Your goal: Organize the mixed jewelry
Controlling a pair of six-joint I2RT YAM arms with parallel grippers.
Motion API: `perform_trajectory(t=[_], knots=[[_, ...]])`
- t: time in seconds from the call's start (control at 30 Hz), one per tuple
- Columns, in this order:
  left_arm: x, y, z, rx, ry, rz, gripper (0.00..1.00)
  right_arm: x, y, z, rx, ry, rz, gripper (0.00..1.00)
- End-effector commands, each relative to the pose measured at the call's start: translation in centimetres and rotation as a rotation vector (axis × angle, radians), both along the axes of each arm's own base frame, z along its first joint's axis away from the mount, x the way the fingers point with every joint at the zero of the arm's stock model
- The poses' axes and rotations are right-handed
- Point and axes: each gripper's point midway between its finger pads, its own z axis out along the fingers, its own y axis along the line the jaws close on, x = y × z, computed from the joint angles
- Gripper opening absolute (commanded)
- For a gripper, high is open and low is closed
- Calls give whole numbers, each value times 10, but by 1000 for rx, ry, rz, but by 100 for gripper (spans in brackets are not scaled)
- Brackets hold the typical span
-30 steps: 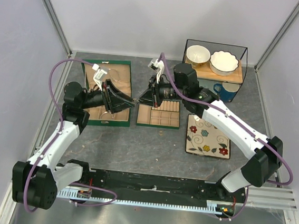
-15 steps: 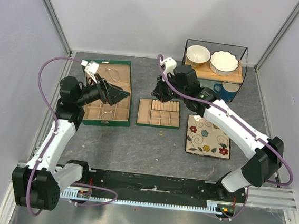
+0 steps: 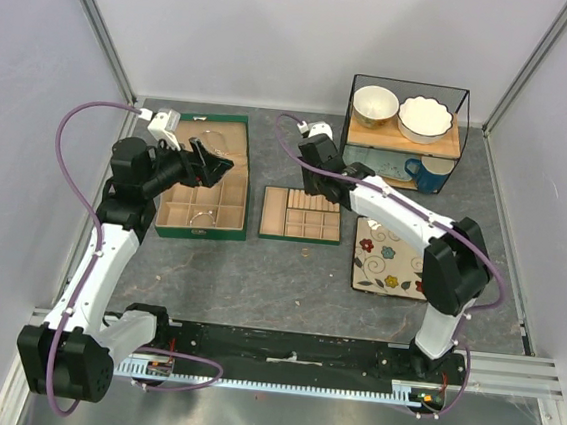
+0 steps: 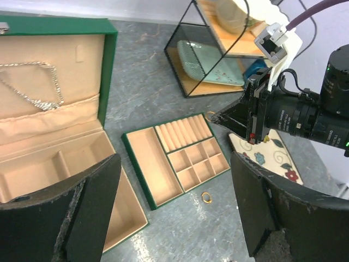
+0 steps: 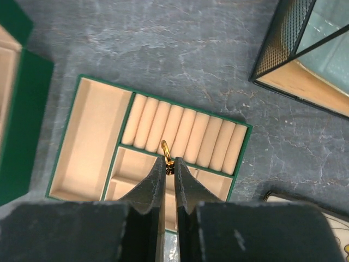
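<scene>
My right gripper (image 5: 169, 164) is shut on a small gold ring (image 5: 166, 151) and holds it above the ring rolls of the tan compartment tray (image 5: 92, 131). In the top view it (image 3: 310, 182) hovers over the tray's (image 3: 301, 214) far edge. My left gripper (image 4: 174, 180) is open and empty, raised over the green jewelry box (image 3: 198, 228). A second gold ring (image 4: 206, 197) lies on the table in front of the tray. A fine chain necklace (image 4: 32, 87) lies in the box lid. A thin silver bangle (image 3: 200, 218) sits in a front compartment of the box.
A wire-framed shelf (image 3: 406, 114) with two bowls stands at the back right, with a blue mug (image 3: 428, 173) under it. A floral plate (image 3: 395, 258) lies right of the tray. Grey walls close in both sides.
A second ago both grippers met tip to tip between the box and the tray. They have drawn apart: the left back over the box, the right to the tray's far edge.
</scene>
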Motion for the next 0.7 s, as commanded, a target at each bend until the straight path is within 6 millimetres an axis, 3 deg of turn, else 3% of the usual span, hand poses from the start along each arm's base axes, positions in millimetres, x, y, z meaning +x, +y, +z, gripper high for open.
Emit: perform_trajectory(t=[0.0,0.3,0.67], knots=[[8,20,8,92,-55,94,88,24,-4,5,16,-48,-147,0],[11,21,3,100,-46,103,88,35,-7,-39,-40,18,-200,0],[11,19,-1,93,-37,91,87,47,-7,-71,-13,106,-212,0]])
